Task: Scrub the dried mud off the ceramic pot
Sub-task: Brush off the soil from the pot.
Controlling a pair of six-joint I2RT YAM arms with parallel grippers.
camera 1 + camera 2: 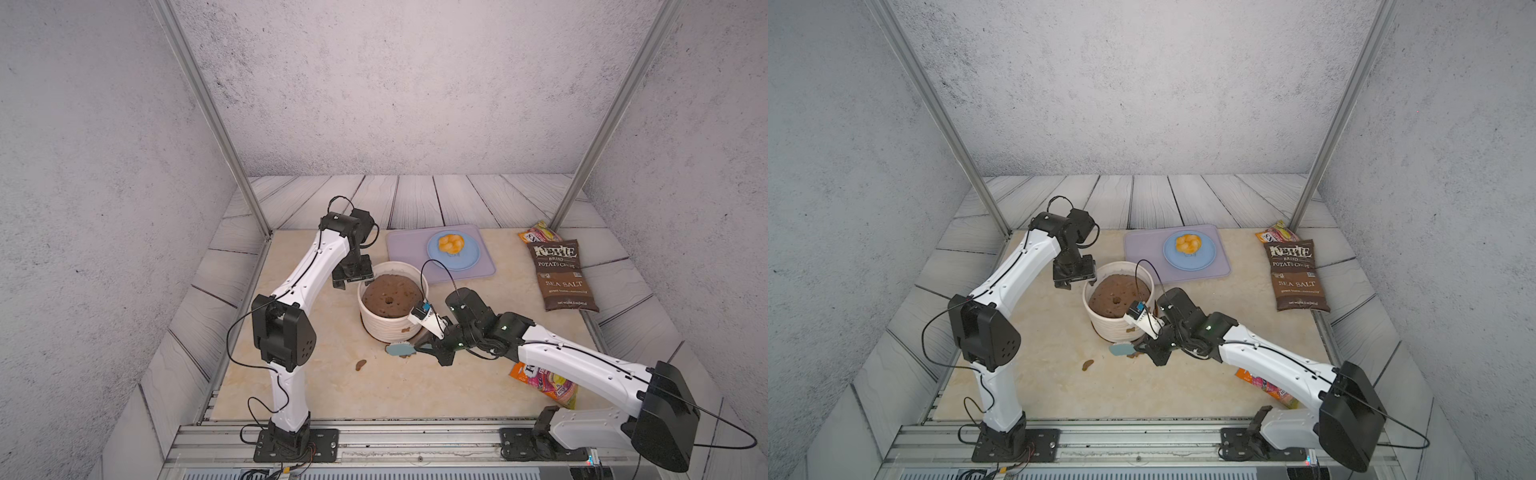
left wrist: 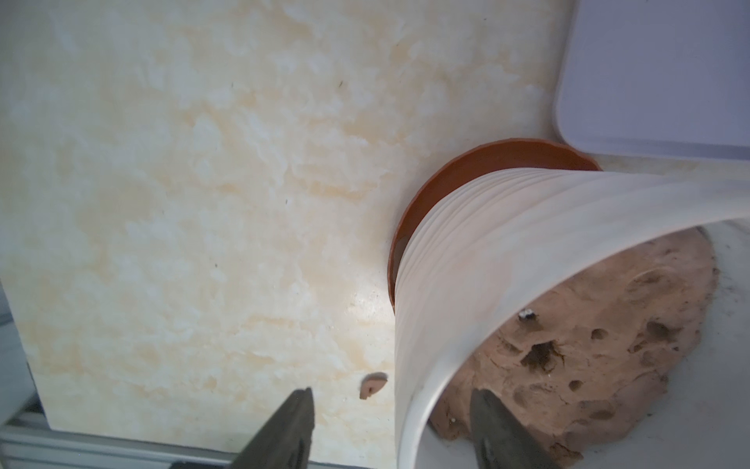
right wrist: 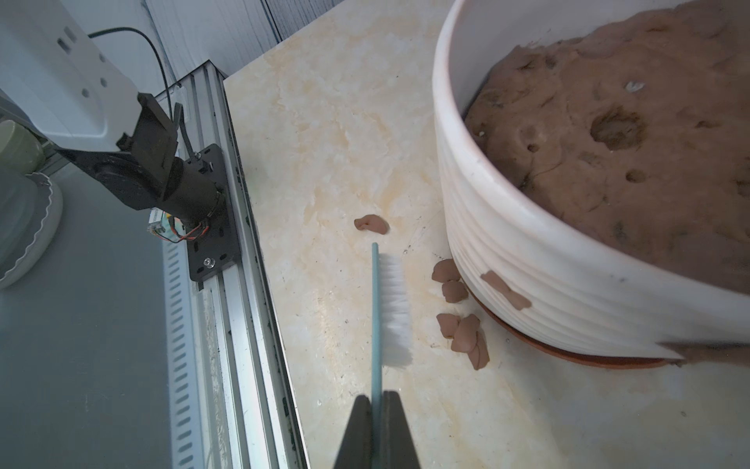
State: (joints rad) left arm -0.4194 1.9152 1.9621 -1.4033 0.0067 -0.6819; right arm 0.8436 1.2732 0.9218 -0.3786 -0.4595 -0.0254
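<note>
Robot lab cell — aluminium frame (image 1: 214, 124), backdrop walls (image 1: 395, 83), rail-mounted arms (image 1: 307, 270).

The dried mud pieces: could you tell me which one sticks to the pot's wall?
The elongated strip low on the ribbed wall of the ceramic pot; the other pieces lie loose on the table beside it.

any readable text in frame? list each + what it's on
"KETTLE BRAND POTATO CHIPS": upper half of the brown chip bag.
"SEA SALT": lower on that bag.
Fine print below it: too blurred to read.
Lettering on the yellow snack bag behind it: partly hidden, unreadable.
Lettering on the orange snack bag at the front: unreadable.
</note>
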